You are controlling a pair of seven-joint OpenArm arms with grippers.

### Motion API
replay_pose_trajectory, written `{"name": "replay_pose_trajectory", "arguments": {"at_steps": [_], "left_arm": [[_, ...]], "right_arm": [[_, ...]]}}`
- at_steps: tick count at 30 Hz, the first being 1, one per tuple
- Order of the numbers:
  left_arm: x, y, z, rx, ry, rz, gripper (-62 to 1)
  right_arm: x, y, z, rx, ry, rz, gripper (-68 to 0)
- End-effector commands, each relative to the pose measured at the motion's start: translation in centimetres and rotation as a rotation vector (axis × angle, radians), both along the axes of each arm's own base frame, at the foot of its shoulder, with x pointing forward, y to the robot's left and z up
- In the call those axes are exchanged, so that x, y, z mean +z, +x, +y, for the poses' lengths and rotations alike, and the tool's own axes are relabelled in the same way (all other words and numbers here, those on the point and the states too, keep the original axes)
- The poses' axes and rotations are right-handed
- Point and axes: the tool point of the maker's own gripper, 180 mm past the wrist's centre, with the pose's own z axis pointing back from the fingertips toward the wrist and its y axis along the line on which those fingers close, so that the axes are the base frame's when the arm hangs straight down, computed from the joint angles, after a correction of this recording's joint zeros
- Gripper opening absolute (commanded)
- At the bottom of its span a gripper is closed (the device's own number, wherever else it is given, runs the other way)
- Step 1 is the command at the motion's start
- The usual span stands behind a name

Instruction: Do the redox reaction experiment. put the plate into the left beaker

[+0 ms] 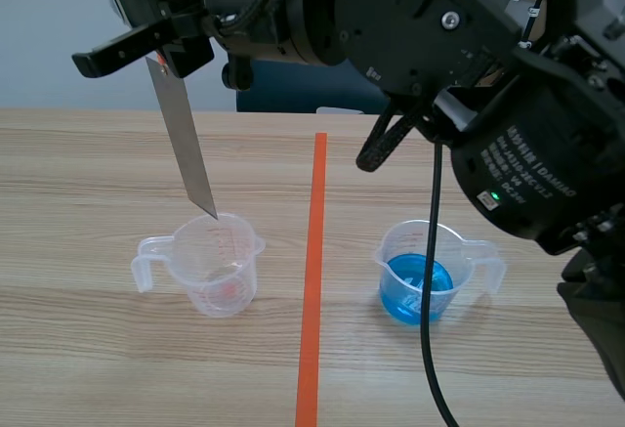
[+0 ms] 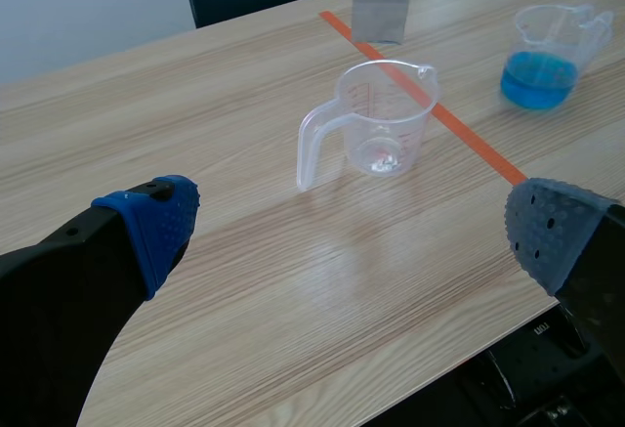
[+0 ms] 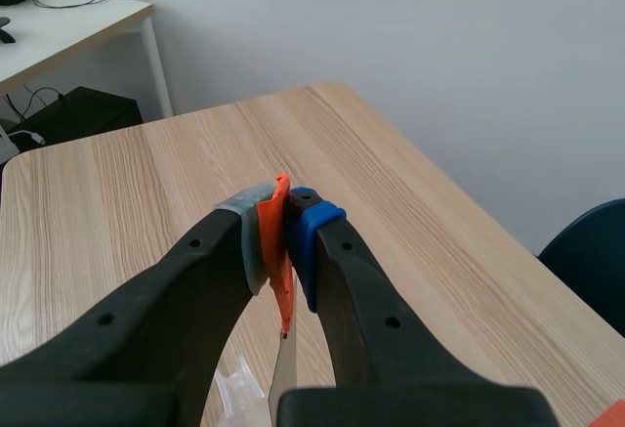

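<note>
A long grey metal plate [image 1: 184,139] with an orange top end [image 3: 279,251] hangs tilted, and my right gripper [image 1: 161,54] is shut on that end. The right arm comes across the top of the scene view. The plate's lower tip is level with the rim of the left beaker [image 1: 217,269], a clear empty jug with red markings. In the left wrist view the plate [image 2: 381,2] hangs just above and behind the beaker [image 2: 381,119]. My left gripper [image 2: 352,236] stands open and empty, well above the table short of the beaker.
The right beaker [image 1: 422,273] holds blue liquid and stands right of the orange tape line [image 1: 314,280]; it also shows as the blue beaker [image 2: 547,56] in the left wrist view. A dark blue chair stands behind the table's far edge.
</note>
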Motion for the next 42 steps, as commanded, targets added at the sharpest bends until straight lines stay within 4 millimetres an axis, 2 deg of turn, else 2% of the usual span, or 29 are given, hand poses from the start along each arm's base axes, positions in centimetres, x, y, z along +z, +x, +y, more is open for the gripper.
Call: {"name": "replay_pose_trajectory", "arguments": {"at_steps": [1, 8, 28, 42], "left_arm": [[0.7, 0.2, -0.1, 0.002, -0.014, -0.025, 1.4], [0.7, 0.2, -0.1, 0.002, -0.014, -0.025, 1.4], [0.7, 0.2, -0.1, 0.002, -0.014, -0.025, 1.4], [0.7, 0.2, -0.1, 0.002, -0.014, -0.025, 1.4]], "right_arm": [[0.6, 0.2, 0.0, 0.003, 0.020, -0.013, -67.6], [-0.1, -0.8, 0.6, 0.048, 0.028, 0.034, -67.6], [-1.1, -0.8, 0.0, 0.047, 0.002, 0.061, -67.6], [-2.5, 0.7, -0.5, 0.014, 0.028, 0.087, -67.6]]}}
